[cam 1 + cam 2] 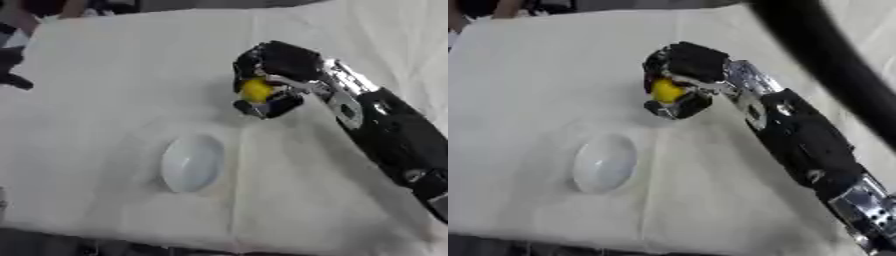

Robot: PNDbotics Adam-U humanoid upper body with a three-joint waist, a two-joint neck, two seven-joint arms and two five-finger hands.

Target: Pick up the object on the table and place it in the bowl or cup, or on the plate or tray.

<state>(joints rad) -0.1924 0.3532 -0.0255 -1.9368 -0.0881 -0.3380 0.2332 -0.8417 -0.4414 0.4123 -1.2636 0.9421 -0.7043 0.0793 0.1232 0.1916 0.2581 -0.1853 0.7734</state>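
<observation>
The small round yellow object [256, 90] sits inside the right robot hand [273, 75], whose black fingers curl over it from above while the thumb closes under it from below; so the thing is enclosed, not beside the hand, and the hand is clenched around it. It has cleared the white cloth-covered bench [105, 65]; the hand is a little way above the cloth. The object shows no long axis, being roughly a ball, so its orientation should matter little for the drop.

The relation that the coming move turns on is the one between this loaded hand and the shallow white oval bowl [192, 162]; the bowl lies nearer the robot and toward its left from the hand, apart from it, with bare cloth between them. By my reading, the carry must run down and leftward across the views until the yellow object hangs over the bowl's hollow, and only then should the fingers let go; released early, a round thing would likely roll on the cloth.

The right arm comes in from the lower right and is the only one at work; the left hand shows only in part, at the left edge of the left eye view.
</observation>
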